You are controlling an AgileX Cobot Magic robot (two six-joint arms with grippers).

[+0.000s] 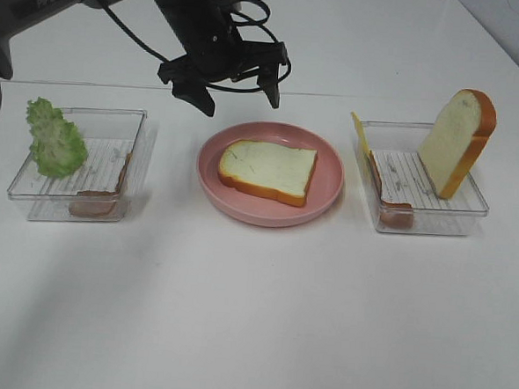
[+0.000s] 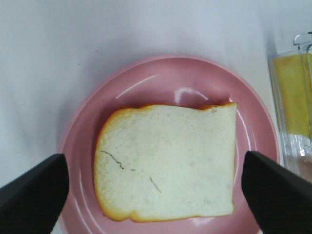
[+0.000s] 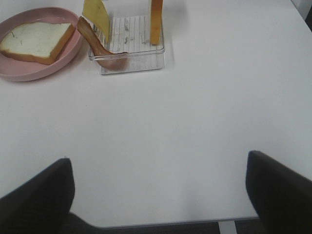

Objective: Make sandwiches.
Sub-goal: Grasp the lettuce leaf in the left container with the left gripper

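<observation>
One bread slice [image 1: 268, 169] lies flat on the pink plate [image 1: 241, 207]; it also shows in the left wrist view [image 2: 165, 161] and the right wrist view [image 3: 34, 41]. My left gripper [image 1: 239, 98] is open and empty, hovering above the plate's far side; in its wrist view [image 2: 156, 195] the jaws stand wide on either side of the slice. A second bread slice [image 1: 457, 140] leans upright in the right tray, with a yellow cheese square [image 1: 358, 134] and bacon [image 1: 391, 207]. Lettuce [image 1: 56, 138] and bacon [image 1: 96, 204] sit in the left tray. My right gripper [image 3: 158, 195] is open and empty over the bare table.
The clear left tray [image 1: 141, 117] and clear right tray [image 1: 479, 208] flank the plate. In the right wrist view the right tray [image 3: 131, 63] is far ahead and the table's near edge [image 3: 161, 222] is close below the gripper.
</observation>
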